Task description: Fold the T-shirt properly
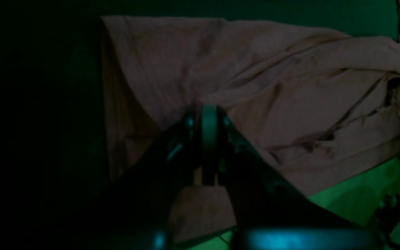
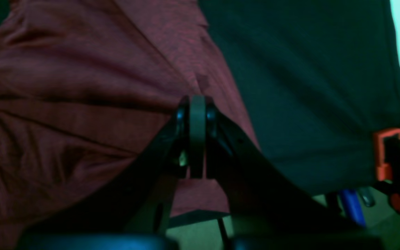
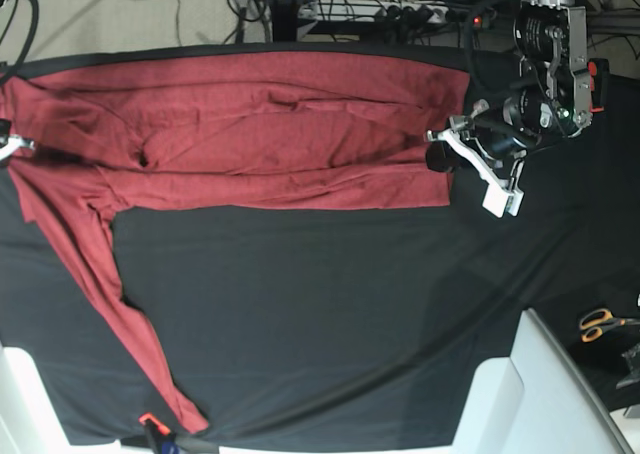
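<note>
Left wrist view, very dim: the left tool (image 1: 208, 114) is closed, pinching an edge of the T-shirt (image 1: 255, 86), which spreads wrinkled ahead of it. Right wrist view: the right tool (image 2: 197, 104) is closed on the shirt's edge beside the black tablecloth (image 2: 307, 86). Base view: the shirt lies along the table's (image 3: 330, 314) far edge, one sleeve trailing toward the near edge; scissors (image 3: 600, 322) sit at the right.
</note>
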Robot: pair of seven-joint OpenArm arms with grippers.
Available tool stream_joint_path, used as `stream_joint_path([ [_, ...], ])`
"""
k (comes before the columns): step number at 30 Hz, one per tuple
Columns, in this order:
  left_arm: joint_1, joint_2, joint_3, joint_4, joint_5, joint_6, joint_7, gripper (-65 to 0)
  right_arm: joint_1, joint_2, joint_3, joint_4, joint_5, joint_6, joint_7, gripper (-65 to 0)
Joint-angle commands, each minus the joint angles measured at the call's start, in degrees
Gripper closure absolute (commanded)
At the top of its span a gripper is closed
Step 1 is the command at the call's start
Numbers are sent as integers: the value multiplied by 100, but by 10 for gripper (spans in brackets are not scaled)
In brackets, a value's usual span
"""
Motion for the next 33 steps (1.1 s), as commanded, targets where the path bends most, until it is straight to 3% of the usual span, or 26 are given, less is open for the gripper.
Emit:
stream_joint_path([
  [1, -5, -73, -49, 155, -92, -30, -53, 0, -52, 118, 43, 97, -1, 9, 78, 0],
  [18, 101, -170, -23, 348, -92, -30, 79, 0, -281, 83, 8, 387, -1, 9, 78, -6],
  [20, 101, -161, -14, 348, -92, -30, 79, 0, -263, 83, -10, 387, -1, 18, 104, -65],
  [23, 101, -152, -14, 348, -92, -30, 79, 0, -123, 109, -229, 369, -10, 18, 104, -230],
  [25, 101, -152, -14, 340, -92, -30, 79, 0, -35, 144, -458, 246, -10, 26, 131, -296],
  [33, 101, -161, -49, 331, -92, -30, 70, 0, 581, 197, -546, -651, -10, 35, 131, -306],
])
